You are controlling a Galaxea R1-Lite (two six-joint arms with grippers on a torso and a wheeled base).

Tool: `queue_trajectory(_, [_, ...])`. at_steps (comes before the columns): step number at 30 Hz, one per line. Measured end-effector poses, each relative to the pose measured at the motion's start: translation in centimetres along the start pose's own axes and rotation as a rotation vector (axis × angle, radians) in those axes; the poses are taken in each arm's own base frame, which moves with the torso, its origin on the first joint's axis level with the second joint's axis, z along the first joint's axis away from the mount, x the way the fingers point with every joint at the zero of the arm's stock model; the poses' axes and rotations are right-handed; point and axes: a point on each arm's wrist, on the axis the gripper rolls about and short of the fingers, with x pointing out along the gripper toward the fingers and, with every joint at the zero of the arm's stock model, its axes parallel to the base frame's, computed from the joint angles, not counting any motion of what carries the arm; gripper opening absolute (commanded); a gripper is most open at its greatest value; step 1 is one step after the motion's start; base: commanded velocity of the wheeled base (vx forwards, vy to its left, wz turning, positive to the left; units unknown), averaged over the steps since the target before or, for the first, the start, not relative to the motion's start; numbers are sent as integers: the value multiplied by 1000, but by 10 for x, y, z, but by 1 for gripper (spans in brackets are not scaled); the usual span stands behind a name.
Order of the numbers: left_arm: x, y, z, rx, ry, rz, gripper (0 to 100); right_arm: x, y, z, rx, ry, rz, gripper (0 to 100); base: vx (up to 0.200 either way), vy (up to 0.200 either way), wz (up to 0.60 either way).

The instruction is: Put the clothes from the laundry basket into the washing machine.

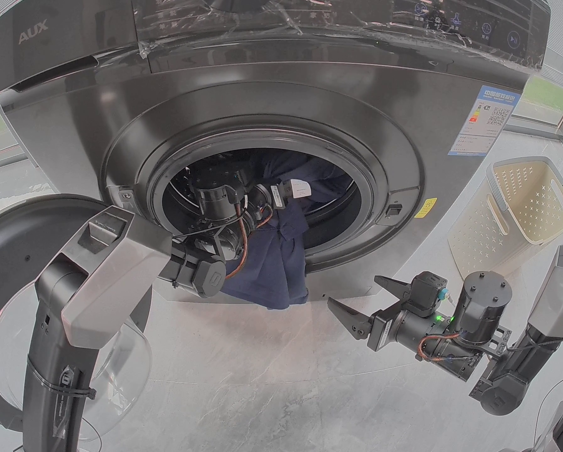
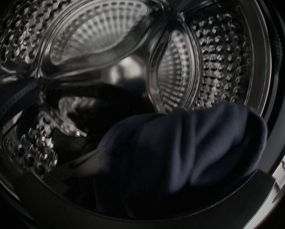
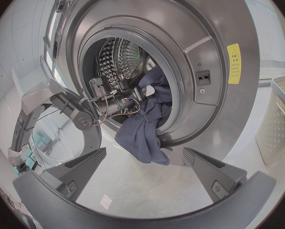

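Right gripper (image 1: 352, 289), spread wide, hangs near navy garment (image 1: 272, 265) draping washing machine (image 1: 388, 152).

Navy garment (image 1: 272, 258) and left arm (image 1: 221, 205) crowd the drum mouth (image 1: 382, 177); right side open.

Laundry corner, bright and tiled
Front-loading washing machine (image 1: 419, 127) wide open on pale floor tiles (image 1: 262, 371), cream laundry basket (image 1: 526, 215) just beside it

The left arm (image 1: 105, 265) and right arm (image 1: 561, 312) wear silver-grey angular shells over black round joints, with copper-coloured wrist cables and a black tapered right claw (image 1: 355, 291).
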Motion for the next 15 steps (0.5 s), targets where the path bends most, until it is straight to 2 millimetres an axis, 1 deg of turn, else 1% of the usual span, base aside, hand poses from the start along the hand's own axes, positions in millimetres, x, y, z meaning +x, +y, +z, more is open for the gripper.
queue_trajectory(4, [-8,0,-9,-34,149,32,100,0,0,0,0,1,0,100,0,0,0])
queue_trajectory(12, [-36,-6,-13,-51,369,63,100,0,0,-1,0,3,0,100,0,0,0])
queue_trajectory(15, [-43,-8,-12,-42,411,64,100,0,0,-1,0,3,0,100,0,0,0])
